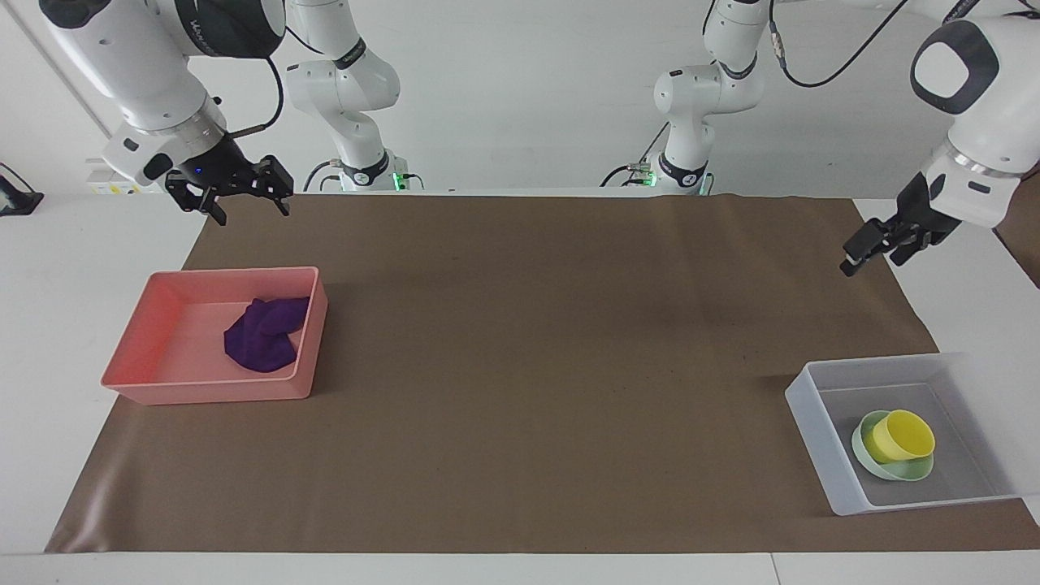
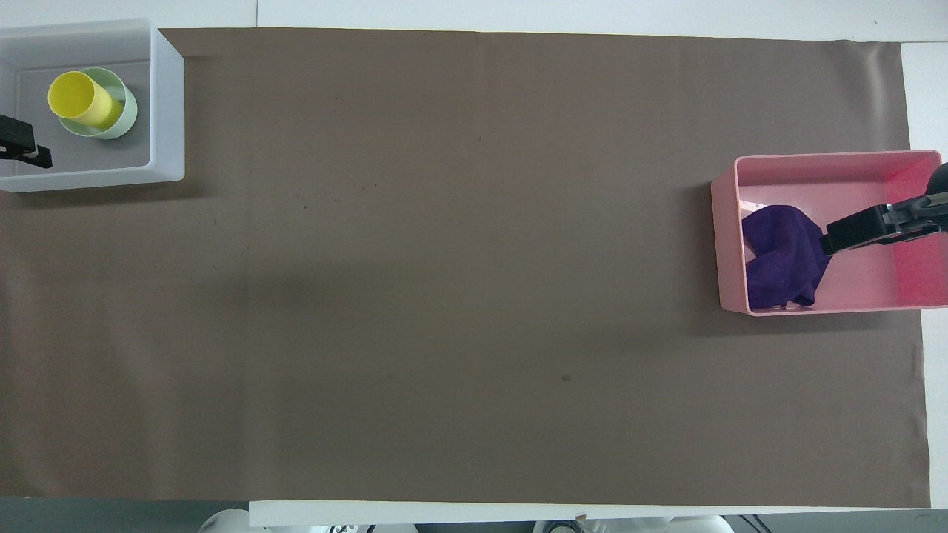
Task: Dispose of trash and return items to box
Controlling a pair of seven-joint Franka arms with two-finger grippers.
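The left gripper [image 1: 865, 252] hung high in the air above the mat's edge at the left arm's end of the counter [image 1: 81, 260], holding nothing. Its arm rose steeply from the wrist, the hand tilted downward and toward the middle of the mat [image 1: 520, 357]. Its fingers [image 1: 853, 258] were apart, but how far could not be told. In the overhead view only a dark tip of this gripper [image 2: 18, 141] showed at the frame's edge, over the box [image 2: 169, 104].

The right gripper [image 1: 240, 195] hovered above the pink tray at the right arm's end, its wrist bent so the hand pointed down and slightly forward. Its fingers [image 1: 219, 213] were spread wide and empty. Seen from overhead, this gripper [image 2: 870, 229] overlapped the tray [image 2: 815, 160], yet the facing view showed it well above it.

The cloth [image 1: 264, 335] lay crumpled inside the pink tray [image 1: 203, 390], against the wall toward the mat's middle.

The box [image 1: 812, 431] sat at the left arm's end, far from the robots. In it the cup [image 1: 900, 435] rested tilted inside the bowl [image 1: 892, 468], both apart from either gripper.
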